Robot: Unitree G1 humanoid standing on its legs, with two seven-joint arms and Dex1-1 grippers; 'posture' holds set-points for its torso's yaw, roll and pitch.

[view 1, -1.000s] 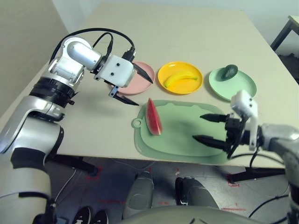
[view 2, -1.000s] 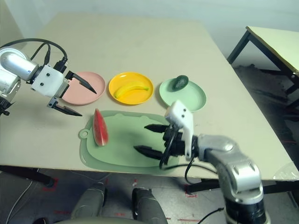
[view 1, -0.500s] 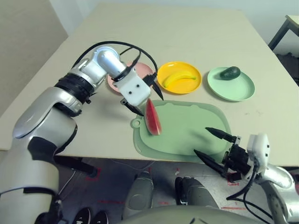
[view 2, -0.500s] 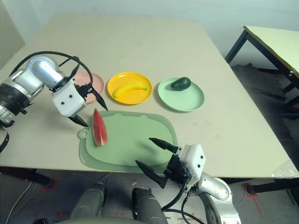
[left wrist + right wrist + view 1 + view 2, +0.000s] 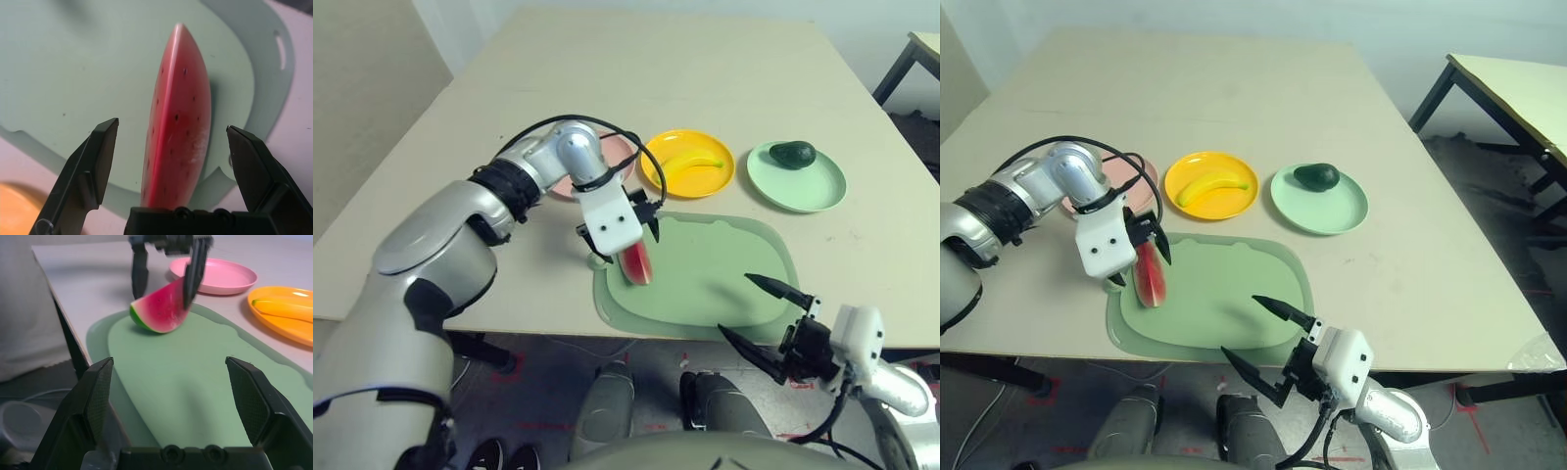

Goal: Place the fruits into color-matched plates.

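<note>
The banana and avocado are already plated; the watermelon is straddled, ungripped, by the wide-open left claw, the pink plate just beyond.

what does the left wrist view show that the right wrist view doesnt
Left wrist view: the watermelon wedge's seeded red face between the open left claw's fingers, and the mat's handle hole.

Right wrist view: the wedge's green rind, the pink plate, the banana on the yellow plate, the open right claw.

Both: the wedge on the green mat.
</note>
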